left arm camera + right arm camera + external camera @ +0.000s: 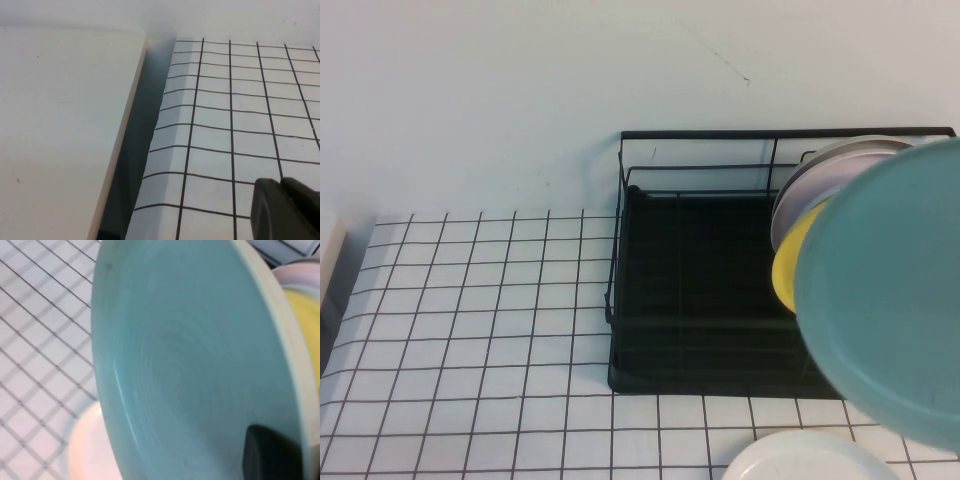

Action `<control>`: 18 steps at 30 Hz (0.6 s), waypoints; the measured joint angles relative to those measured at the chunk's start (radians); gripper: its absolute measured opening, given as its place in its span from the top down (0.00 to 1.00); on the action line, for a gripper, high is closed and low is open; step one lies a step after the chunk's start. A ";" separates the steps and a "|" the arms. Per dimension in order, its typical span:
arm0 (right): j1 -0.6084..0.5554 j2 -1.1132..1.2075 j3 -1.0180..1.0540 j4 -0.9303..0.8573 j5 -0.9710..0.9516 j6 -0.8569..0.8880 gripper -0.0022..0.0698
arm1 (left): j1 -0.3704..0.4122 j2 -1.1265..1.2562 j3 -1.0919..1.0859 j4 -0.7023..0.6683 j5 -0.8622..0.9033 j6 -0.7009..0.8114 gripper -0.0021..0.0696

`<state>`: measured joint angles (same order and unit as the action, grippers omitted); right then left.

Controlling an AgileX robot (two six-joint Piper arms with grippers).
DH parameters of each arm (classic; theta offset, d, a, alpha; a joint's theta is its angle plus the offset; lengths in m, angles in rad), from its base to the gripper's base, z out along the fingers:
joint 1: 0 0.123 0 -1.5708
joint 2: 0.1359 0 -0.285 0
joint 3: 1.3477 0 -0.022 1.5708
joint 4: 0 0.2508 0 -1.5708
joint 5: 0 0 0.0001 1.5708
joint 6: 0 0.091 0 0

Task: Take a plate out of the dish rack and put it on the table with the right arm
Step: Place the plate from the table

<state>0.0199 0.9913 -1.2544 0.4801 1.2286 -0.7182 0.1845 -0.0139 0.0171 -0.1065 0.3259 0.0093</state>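
Because the plate must clear the dish rack, the right gripper clamps its rim, lifted above the table, while the left gripper, whose fingers I cannot tell apart or together, sits parked far off.

Left pincer: matte black, rounded moulded edge. Right pincer: black, blunt-cornered finger.

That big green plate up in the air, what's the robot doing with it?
The right gripper is holding the mint-green plate up in front of the dish rack, tilted, not yet on the table. A yellow plate and a pale plate sit in the rack. The left gripper waits over the table's far left edge.
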 joint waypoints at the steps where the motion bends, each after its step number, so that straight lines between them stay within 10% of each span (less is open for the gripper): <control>1: 0.000 -0.032 0.027 0.014 0.008 0.036 0.83 | 0.000 0.000 0.000 0.000 0.000 0.000 0.98; 18: 0.000 0.045 0.811 0.362 -0.411 -0.147 0.83 | 0.000 0.000 0.000 0.000 0.000 0.000 0.98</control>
<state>0.0199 1.0360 -0.4432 0.8421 0.8173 -0.8648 0.1845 -0.0139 0.0171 -0.1065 0.3259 0.0093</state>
